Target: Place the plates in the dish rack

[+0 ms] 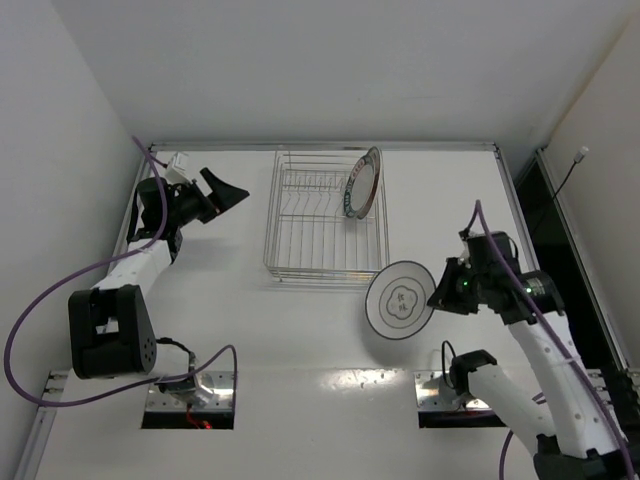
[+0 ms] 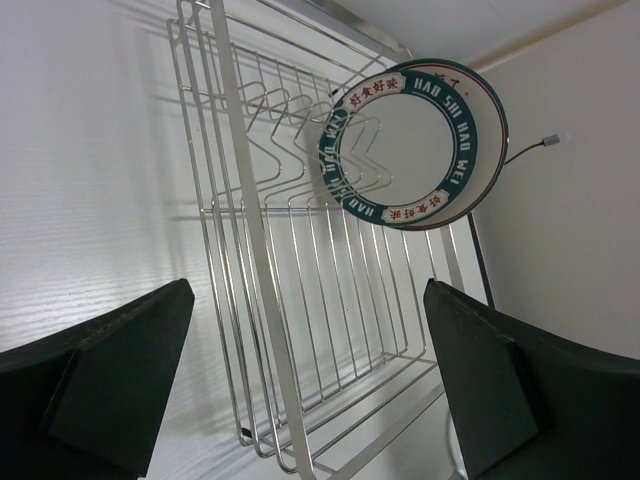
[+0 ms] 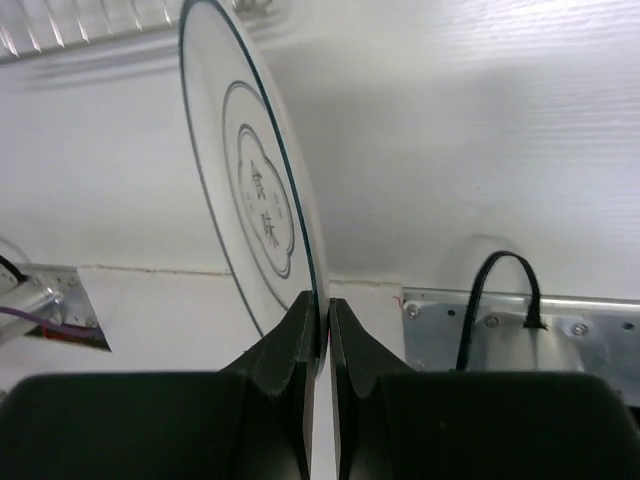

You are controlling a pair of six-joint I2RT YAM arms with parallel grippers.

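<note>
pinching the rim of a white plate (image 3: 250,200) with a grey ring and a small centre mark, the right gripper (image 3: 320,310) had its fingers narrowed tight on the edge; that plate sat just outside the near right corner of the wire rack (image 1: 300,240), over the table (image 1: 250,320); a second plate (image 2: 415,145), dark-banded with lettering, stood on edge at the rack's far right end; the left gripper (image 1: 225,192) hovered left of the rack, fingers spread wide, holding nothing

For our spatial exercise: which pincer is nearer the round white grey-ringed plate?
Right. The right pincer clamps that plate; the left pincer sits beyond the silver wire dish rack.
</note>
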